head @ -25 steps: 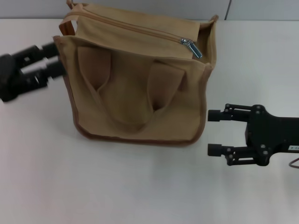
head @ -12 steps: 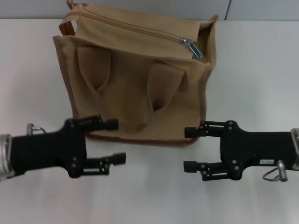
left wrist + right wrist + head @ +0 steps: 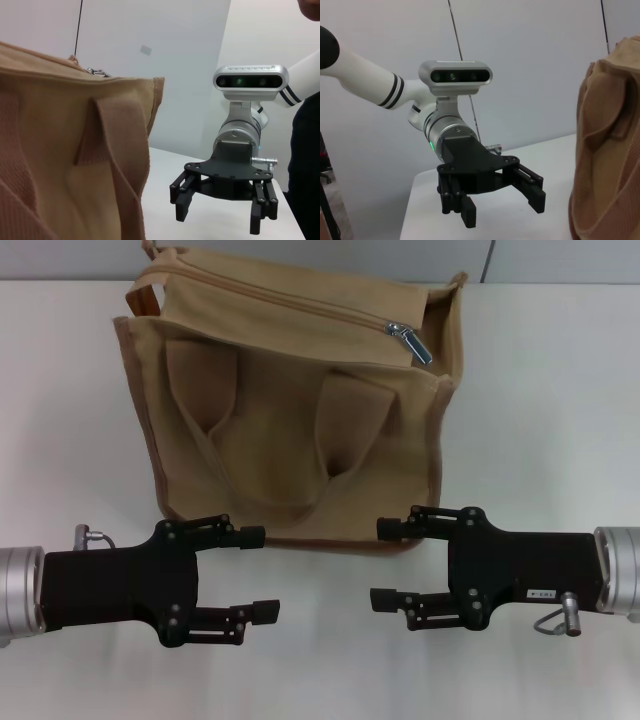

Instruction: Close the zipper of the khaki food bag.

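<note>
The khaki food bag stands at the back middle of the white table, with its two loop handles hanging down its front. The zipper runs across its top, and the silver pull tab lies at the right end. My left gripper is open and empty in front of the bag's lower left. My right gripper is open and empty in front of its lower right. The two grippers face each other and touch nothing. The left wrist view shows the bag and the right gripper. The right wrist view shows the left gripper and the bag.
The white table stretches to both sides of the bag. A grey wall runs behind it. An orange-brown tab hangs at the bag's left end. A person's dark clothing shows at the edge of the left wrist view.
My left gripper has left the bag's left side and come round to the front. My right gripper has moved left and nearer. The bag has not moved.
</note>
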